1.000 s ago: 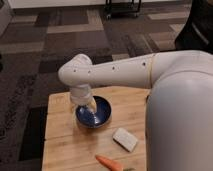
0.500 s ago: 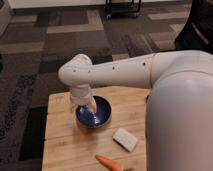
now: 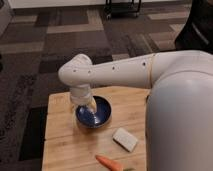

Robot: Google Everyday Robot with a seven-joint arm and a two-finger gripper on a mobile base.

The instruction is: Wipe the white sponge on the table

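Over the blue bowl (image 3: pixel 95 112) at mid-counter hangs the gripper (image 3: pixel 88 106), fingers apart and nothing in them as far as shows. The white sponge (image 3: pixel 125 139) lies flat on the counter (image 3: pixel 60 135), just beside the bowl on the near side and well apart from the gripper, so by the look of it the task is at step zero: no grasp, no wiping yet. Left to do: move to the sponge, pick it up, wipe. A carrot (image 3: pixel 109 162) lies near the sponge by the counter's near edge and limits strokes that way. Bare wood runs toward the picture-left edge and near-left corner, probably the best wiping room. The robot's body (image 3: pixel 180 120) hides the opposite edge.
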